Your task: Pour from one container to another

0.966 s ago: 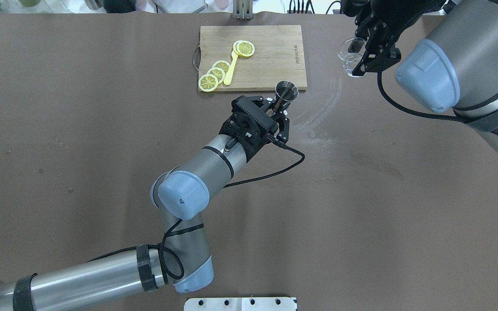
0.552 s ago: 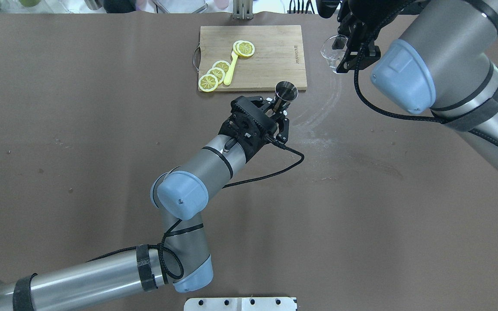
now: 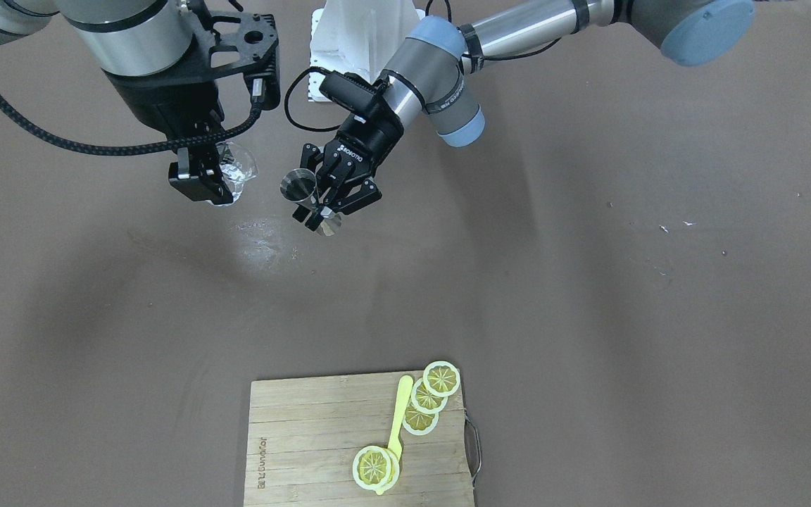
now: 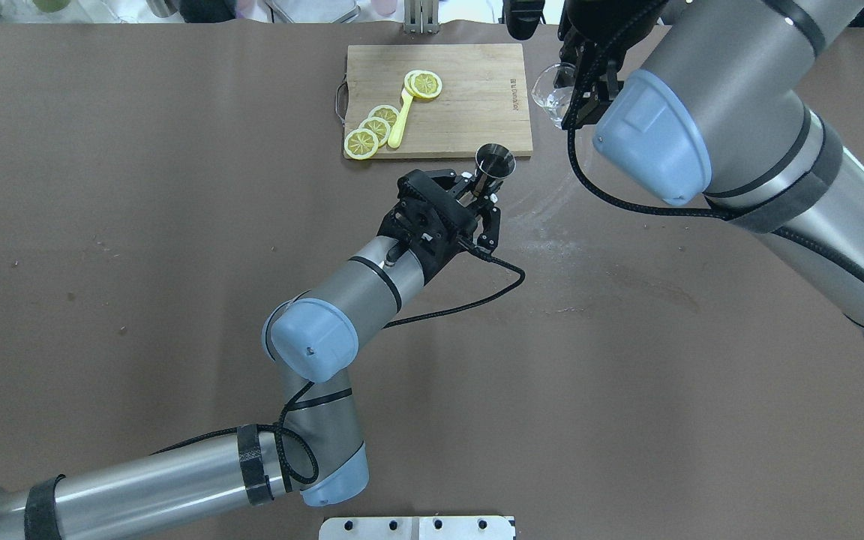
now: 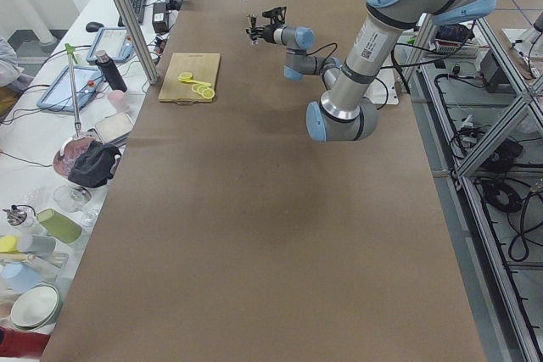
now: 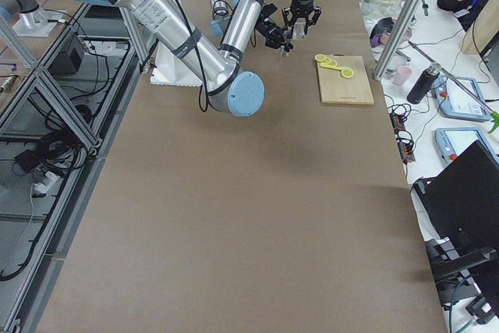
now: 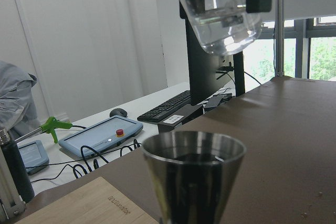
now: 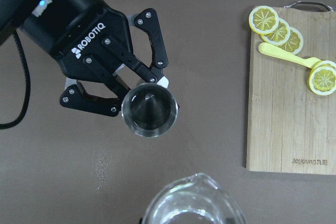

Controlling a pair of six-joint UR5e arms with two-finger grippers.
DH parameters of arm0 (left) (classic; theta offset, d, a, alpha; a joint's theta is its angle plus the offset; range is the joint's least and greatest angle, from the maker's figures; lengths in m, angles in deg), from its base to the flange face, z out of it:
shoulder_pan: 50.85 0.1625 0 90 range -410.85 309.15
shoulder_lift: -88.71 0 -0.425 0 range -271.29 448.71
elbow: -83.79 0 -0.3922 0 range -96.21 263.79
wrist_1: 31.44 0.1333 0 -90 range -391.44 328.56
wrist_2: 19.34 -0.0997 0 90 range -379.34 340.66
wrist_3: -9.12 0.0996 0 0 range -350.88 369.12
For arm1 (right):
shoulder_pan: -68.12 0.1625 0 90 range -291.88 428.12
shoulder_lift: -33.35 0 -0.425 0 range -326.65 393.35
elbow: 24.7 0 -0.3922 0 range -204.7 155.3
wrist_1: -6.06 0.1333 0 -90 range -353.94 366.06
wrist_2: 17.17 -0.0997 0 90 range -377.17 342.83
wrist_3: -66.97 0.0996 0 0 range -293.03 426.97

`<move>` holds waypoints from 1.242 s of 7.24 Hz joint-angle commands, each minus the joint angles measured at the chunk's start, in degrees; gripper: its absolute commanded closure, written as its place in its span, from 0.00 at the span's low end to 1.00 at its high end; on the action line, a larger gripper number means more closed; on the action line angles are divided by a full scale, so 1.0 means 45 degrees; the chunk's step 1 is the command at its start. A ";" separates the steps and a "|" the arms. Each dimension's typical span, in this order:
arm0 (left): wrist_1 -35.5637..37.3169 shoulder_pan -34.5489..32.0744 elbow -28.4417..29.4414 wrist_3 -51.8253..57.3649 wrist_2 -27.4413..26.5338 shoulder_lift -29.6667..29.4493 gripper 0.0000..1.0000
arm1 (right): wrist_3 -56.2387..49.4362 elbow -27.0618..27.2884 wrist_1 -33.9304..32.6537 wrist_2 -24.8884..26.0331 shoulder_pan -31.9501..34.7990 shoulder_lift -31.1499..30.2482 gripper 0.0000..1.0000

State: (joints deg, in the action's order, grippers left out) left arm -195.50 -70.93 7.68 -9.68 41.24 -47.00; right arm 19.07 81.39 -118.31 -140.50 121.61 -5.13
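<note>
Well, pouring hadn't begun, as far as I could judge; the left jaws pinched the steel jigger (image 4: pixel 496 160) at its waist, upright, seemingly lifted off the worktop (image 4: pixel 139 262) near the cutting board (image 4: pixel 469 97); its cup looked dry inside. Right jaws clamped the glass beaker (image 4: pixel 550 94) — a little clear liquid in it — higher than the jigger and off to one side, spout toward it, not yet over the rim. Left to do: align, tip, fill. Room looked ample on the robot's side; tight spots — the board's edge w/ its lemon slices (image 4: pixel 372 127), and the two wrists close together.
</note>
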 commanded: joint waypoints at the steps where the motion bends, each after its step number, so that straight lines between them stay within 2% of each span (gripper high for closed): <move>1: -0.0009 0.0028 0.0057 -0.0002 0.0034 0.0000 1.00 | -0.1030 -0.0001 -0.0932 0.0667 -0.0245 0.0328 1.00; 9: -0.0107 0.0224 0.0018 -0.0021 -0.0103 -0.0019 1.00 | -0.1034 0.0038 -0.2613 0.2522 -0.1807 0.1110 1.00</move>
State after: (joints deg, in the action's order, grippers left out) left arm -196.04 -69.91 7.82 -9.82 40.99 -47.05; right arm 14.40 81.55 -128.83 -130.20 114.03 -0.31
